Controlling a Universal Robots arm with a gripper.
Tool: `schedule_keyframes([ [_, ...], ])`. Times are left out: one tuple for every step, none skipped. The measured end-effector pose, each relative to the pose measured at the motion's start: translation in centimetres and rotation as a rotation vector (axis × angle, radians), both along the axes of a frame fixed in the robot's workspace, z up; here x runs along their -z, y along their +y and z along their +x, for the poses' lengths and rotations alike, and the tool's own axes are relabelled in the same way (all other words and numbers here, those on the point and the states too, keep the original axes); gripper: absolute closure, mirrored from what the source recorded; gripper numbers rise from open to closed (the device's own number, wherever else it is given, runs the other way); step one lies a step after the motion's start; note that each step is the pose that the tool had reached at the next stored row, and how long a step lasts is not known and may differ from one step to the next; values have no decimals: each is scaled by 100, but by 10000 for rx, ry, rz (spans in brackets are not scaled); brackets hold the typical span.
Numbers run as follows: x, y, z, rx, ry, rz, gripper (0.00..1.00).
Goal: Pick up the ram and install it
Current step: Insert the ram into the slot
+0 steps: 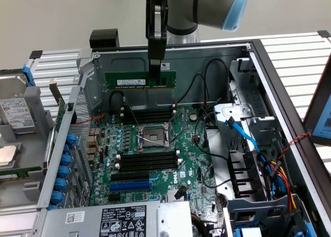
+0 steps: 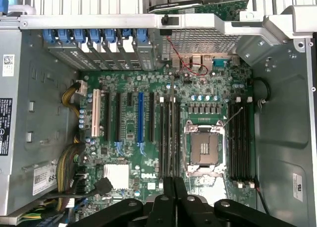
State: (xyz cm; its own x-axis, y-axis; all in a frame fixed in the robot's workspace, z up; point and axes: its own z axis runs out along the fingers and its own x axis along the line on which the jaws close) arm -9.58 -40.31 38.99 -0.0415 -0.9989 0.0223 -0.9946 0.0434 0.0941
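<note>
I have the gripper point(image 1: 155, 65) clamped on the top edge of the ram point(image 1: 140, 80). The stick hangs in the air over the far part of the motherboard point(image 1: 181, 144), in front of the case's back wall point(image 1: 207, 63) and well above the black slots point(image 1: 150, 114) beyond the processor socket point(image 1: 154, 136). My worry is the grip. The fingers sit a little toward the exterior view's right of the stick's middle, so I judge that a downward push could rock it and seat one end before the other. If it comes down slightly off the slot line, the lower edge could land on the slot's rim or on the socket's lever instead of in the groove. A black cable point(image 1: 194, 84) loops close to the stick's end on the exterior view's right and could snag. In the wrist view the gripper point(image 2: 168, 192) looks straight down on the board. The ram stands on edge with its labelled face toward the exterior camera. Its long axis is level, running across the exterior view from left to right, roughly parallel to the slots beneath.
</note>
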Motion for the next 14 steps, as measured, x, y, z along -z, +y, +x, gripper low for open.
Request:
schedule_keyframes([
  [0,0,0,0,0,0,88],
  [0,0,0,-1,0,0,88],
  [0,0,0,0,0,0,88],
  [0,0,0,0,0,0,88],
  [0,0,0,0,0,0,88],
  [3,0,0,0,0,0,88],
  [8,1,0,0,0,0,88],
  [16,0,0,0,0,0,88],
  [28,0,0,-1,0,-1,88],
  [44,0,0,-1,-1,-1,88],
  [62,0,0,-1,-3,-1,88],
  [81,0,0,0,-4,0,88],
  [99,0,0,0,-5,1,88],
  [118,0,0,0,-4,0,88],
])
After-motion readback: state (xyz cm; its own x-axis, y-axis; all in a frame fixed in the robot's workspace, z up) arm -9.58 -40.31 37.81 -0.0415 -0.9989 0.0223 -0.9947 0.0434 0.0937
